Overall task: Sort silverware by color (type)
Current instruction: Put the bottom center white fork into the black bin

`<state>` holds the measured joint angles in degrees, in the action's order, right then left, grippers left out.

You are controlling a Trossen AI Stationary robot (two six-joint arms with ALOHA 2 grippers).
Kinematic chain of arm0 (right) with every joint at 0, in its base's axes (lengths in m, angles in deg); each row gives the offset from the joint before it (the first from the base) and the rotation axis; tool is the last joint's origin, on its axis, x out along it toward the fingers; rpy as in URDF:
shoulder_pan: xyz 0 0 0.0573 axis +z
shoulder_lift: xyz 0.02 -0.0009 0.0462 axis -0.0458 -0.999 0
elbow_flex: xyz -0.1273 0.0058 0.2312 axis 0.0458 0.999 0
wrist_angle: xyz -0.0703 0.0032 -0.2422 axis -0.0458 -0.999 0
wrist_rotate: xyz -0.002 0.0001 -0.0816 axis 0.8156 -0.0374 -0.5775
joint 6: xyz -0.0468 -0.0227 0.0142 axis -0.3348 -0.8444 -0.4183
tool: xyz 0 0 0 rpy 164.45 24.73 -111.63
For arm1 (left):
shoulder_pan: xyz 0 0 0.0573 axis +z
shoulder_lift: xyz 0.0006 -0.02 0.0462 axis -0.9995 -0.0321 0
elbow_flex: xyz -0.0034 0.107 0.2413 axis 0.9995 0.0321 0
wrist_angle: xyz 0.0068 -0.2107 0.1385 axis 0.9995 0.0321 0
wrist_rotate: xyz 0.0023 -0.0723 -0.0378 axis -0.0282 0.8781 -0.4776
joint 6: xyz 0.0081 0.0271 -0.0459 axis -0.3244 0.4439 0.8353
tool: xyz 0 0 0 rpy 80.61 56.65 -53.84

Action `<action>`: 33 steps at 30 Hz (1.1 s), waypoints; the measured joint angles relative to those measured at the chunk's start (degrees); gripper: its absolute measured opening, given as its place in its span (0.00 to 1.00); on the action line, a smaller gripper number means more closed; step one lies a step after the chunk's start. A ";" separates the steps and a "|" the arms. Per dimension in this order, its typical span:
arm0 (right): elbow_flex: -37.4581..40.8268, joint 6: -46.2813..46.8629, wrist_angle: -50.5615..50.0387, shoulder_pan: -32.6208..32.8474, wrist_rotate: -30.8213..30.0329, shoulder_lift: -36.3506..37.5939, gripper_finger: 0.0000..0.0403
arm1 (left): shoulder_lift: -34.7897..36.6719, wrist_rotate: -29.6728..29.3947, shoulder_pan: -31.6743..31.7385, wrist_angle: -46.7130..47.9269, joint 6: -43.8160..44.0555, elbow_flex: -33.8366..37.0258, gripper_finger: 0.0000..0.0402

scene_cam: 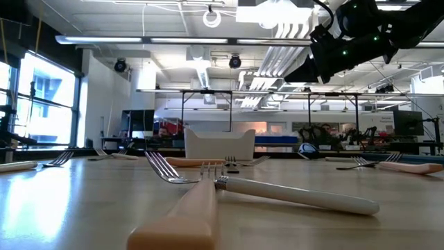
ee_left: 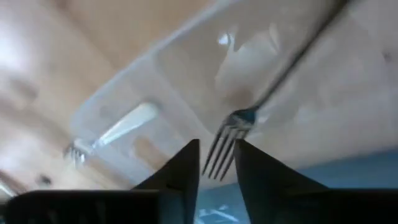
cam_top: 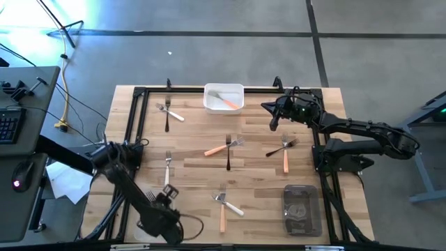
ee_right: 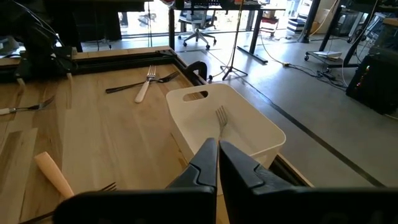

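My left gripper (cam_top: pixel 166 206) hangs over the table's near left corner, above a clear tray (ee_left: pixel 186 68) that holds a white-handled fork (ee_left: pixel 127 123). It is closing on a dark all-metal fork (ee_left: pixel 273 81). My right gripper (ee_right: pixel 218 144) is shut and empty, high in the low view (scene_cam: pixel 326 42). It stands just right of the white tray (cam_top: pixel 224 89) at the far edge. An orange-handled fork (cam_top: pixel 228 103) lies in that tray, and its tines (ee_right: pixel 221 115) show just past my fingertips. My left gripper has the dark fork's head (ee_left: pixel 225 134) between its two fingertips (ee_left: pixel 189 155), with the tines lying back in the gap. The handle (ee_left: pixel 298 50) runs out beyond the fingertips, over the clear tray's rim. Whether the fork rests on the tray cannot be told.
Forks lie in loose pairs on the wood: dark and white (cam_top: pixel 168 111), orange and dark (cam_top: pixel 226 148), dark and orange (cam_top: pixel 284 150), white and orange (cam_top: pixel 224 202), and a lone white fork (cam_top: pixel 167 167). A grey tray (cam_top: pixel 301 209) sits near right. A black frame (cam_top: pixel 139 94) borders the table.
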<state>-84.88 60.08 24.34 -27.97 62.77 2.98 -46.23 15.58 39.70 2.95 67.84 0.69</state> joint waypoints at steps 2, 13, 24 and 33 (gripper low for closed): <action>0.00 -0.34 -0.13 0.24 -0.05 0.00 0.00 | 2.90 -1.85 0.79 -1.03 5.27 2.10 0.13; 0.02 -3.06 -0.41 4.56 -5.09 1.50 0.00 | 23.58 -15.98 10.86 -17.43 21.30 18.49 0.00; 0.02 -3.05 -13.29 7.40 -9.82 13.35 0.00 | 24.62 -18.35 32.05 -52.08 2.93 26.05 0.00; 0.02 2.27 -23.18 12.42 -10.40 19.21 0.00 | 22.99 -12.98 41.08 -82.13 -4.68 34.99 0.00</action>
<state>-84.85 62.34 1.16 -15.55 52.37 22.19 -23.24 2.61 80.78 -79.17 63.16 35.68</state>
